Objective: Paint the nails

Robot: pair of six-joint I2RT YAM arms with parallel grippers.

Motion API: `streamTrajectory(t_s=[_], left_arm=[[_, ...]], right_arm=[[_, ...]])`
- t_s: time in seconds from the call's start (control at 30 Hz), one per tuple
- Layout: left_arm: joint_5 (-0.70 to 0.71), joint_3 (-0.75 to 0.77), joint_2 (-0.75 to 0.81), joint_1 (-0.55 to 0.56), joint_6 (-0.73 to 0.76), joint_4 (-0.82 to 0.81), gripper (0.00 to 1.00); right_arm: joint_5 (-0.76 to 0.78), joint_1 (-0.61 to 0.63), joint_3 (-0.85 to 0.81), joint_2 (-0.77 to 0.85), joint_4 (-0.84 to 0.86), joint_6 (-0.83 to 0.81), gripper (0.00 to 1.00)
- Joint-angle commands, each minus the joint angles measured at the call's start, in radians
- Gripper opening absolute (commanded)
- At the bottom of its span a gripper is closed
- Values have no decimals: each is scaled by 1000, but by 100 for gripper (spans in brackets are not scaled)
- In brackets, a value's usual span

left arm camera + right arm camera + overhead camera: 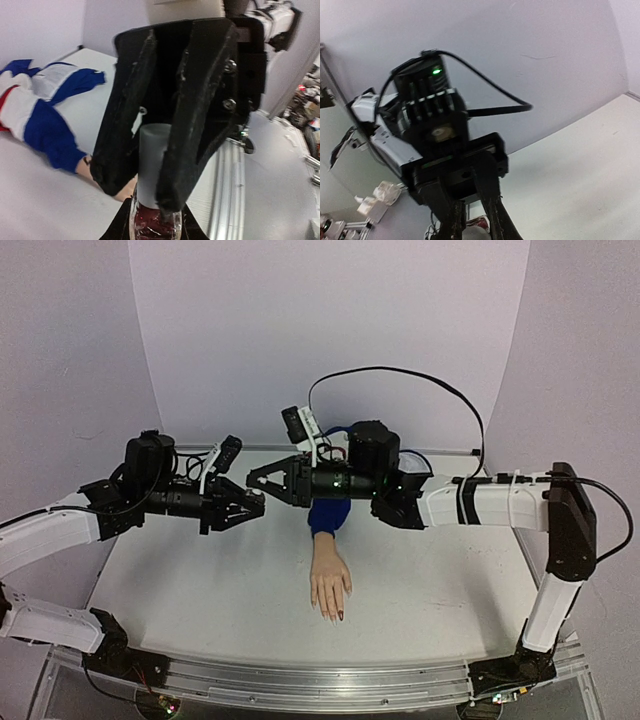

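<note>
Hovering tip to tip over the white table (180, 590), beside a blue-sleeved mannequin hand (330, 582) lying palm-down: left gripper (258, 505) and right gripper (250, 480). Clamps a dark-red polish bottle (150, 226) in the left jaws; closes the right jaws on its white cap (152, 150). Shows the nails (339, 615) pointing toward the near edge, one dark red.

The left arm (50, 535) reaches in from the left and stops to the left of the mannequin hand (330, 585), a bit past its wrist end. The left end effector (258, 506) points right and is closed tight on the polish bottle (150, 225). The right arm (490, 502) stretches flat across, above and behind the mannequin hand. The right end effector (252, 480) points left, tip to tip with the other one. Its fingers (195, 110) pinch the white cap (152, 150) from both sides.
</note>
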State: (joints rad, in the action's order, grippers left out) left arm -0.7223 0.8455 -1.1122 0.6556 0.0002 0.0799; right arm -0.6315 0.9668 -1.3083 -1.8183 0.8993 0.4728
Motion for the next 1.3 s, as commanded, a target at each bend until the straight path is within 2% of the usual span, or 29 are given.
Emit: streamTrajectory(t_s=[0.0,0.1,0.17,0.23,0.47,0.5,0.6,0.67,0.87,1.03,1.17,1.27], left_arm=[[586,-24,87,-33,44,-39,0],[772,-37,117,-34,66,-25,0],[822,-40,128,-34,74,-19,0],[817,-40,132,-34,78,-16,0],[727,-29,123,-34,81,-7,0],[726,-28,123,-34,82,-5,0],[676,-27,122,-34,81,-4,0],[643,-24,115,-34,84,0,0],[478,-7,90,-34,80,3,0],[139,19,55,-34,73,1,0],[-128,59,-5,-33,45,-2,0],[-215,71,-36,-32,32,-5,0]], right_arm=[[433,125,-78,-27,-160,-51,0],[922,227,-162,-74,-287,-21,0],[1043,270,-216,-104,-321,27,0],[1079,300,-253,-124,-307,43,0],[977,305,-302,-126,-260,-27,0],[966,302,-293,-114,-259,-40,3],[893,276,-230,-66,-226,-62,30],[810,247,-189,-27,-210,-79,43],[561,141,-57,87,-195,-99,72],[232,30,45,132,-102,-49,93],[35,4,38,112,-57,-38,96],[-42,4,32,99,-2,-16,92]])
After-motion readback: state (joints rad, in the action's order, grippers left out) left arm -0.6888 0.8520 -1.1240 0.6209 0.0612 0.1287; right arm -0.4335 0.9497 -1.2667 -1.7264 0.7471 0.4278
